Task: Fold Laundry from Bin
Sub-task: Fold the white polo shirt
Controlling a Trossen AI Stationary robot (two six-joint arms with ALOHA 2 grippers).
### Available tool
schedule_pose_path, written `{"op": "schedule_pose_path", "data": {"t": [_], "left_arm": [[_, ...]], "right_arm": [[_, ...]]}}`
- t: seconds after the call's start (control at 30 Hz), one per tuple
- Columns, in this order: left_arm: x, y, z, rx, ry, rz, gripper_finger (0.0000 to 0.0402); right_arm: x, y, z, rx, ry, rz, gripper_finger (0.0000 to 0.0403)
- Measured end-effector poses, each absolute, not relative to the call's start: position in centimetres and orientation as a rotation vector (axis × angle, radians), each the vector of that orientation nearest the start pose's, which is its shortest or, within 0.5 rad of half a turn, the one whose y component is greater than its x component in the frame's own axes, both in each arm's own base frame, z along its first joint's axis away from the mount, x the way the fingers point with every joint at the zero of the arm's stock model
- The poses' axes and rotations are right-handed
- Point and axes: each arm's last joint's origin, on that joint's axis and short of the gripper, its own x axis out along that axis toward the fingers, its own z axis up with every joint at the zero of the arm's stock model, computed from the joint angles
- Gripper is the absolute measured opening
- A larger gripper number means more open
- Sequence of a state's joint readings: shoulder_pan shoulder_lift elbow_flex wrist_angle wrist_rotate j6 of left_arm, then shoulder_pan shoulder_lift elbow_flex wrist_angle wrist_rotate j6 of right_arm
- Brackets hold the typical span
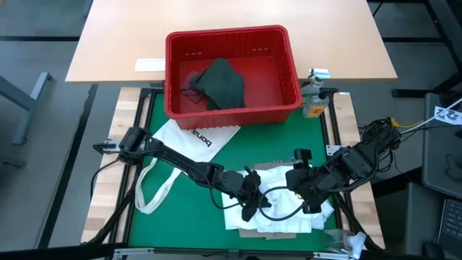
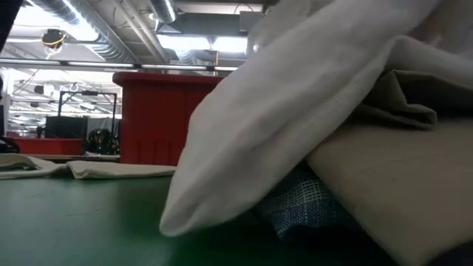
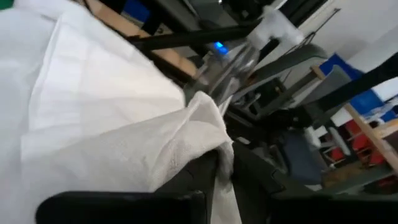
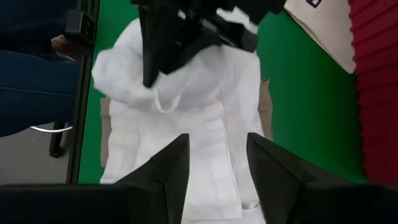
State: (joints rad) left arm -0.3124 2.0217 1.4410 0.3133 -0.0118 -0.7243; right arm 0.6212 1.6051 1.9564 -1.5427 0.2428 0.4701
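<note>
Tan shirt point(image 2: 414, 185) and blue-striped cloth point(image 2: 303, 203) largely buried beneath large white shirt point(image 2: 295, 111).

We see both arms reaching inward, wrists high — left gripper point(image 1: 249, 206) pinching cloth between its fingers point(image 3: 199, 177), right gripper point(image 4: 214, 163) just beside it, jaws apart.

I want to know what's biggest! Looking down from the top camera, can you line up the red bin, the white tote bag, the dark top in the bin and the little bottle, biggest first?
1. The red bin.
2. The white tote bag.
3. The dark top.
4. The little bottle.
</note>
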Motion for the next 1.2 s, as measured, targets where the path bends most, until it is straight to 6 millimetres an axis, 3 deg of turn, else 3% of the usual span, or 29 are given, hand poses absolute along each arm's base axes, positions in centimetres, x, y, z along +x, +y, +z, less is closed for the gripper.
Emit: {"op": "schedule_pose_path", "data": {"t": [0.27, 0.47, 0.57, 0.73, 0.9, 1.2], "left_arm": [[45.2, -12.7, 22.7, -0.678, 0.307, -0.136, 0.0092], [45.3, -12.5, 22.9, -0.681, 0.286, -0.141, 0.0131], [45.5, -12.4, 23.5, -0.596, 0.216, -0.171, 0.0145], [45.5, -12.8, 24.4, -0.388, 0.096, -0.222, 0.0152], [45.4, -13.2, 25.7, -0.314, -0.031, -0.317, 0.0152], [45.3, -13.4, 24.5, -0.301, 0.095, -0.282, 0.0152]], "right_arm": [[22.7, 15.4, 41.9, -0.085, 1.121, 0.071, 0.0160], [22.7, 15.4, 41.9, -0.085, 1.121, 0.071, 0.0160], [22.7, 15.4, 41.9, -0.086, 1.121, 0.071, 0.0160], [22.7, 15.4, 41.9, -0.086, 1.121, 0.071, 0.0160], [22.8, 15.5, 42.0, -0.076, 1.105, 0.077, 0.0160], [22.9, 15.5, 42.0, -0.071, 1.095, 0.080, 0.0160]]}}
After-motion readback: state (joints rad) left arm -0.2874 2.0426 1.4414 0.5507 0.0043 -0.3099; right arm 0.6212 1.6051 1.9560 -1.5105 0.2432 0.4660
